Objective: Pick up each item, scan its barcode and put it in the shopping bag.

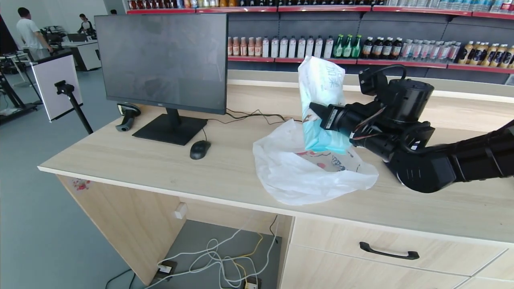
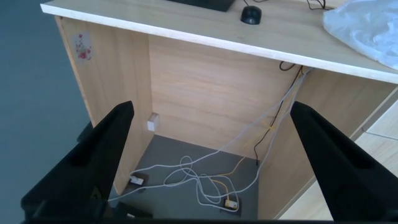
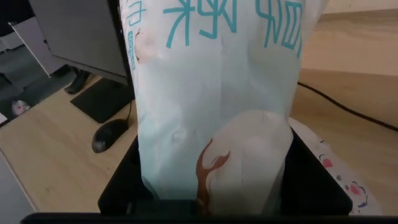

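Over shopping bag (image 1: 281, 176), packet (image 1: 321, 86) in right hand (image 1: 319, 116); cables (image 2: 202, 180) under left hand (image 2: 211, 152).

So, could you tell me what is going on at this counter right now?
The robot's right gripper holds a white and teal packet upright over the mouth of the white shopping bag, which lies open on the wooden counter. The packet has not been let go. The left gripper hangs low in front of the counter, its fingers wide apart and holding nothing. A handheld scanner sits beside the monitor.
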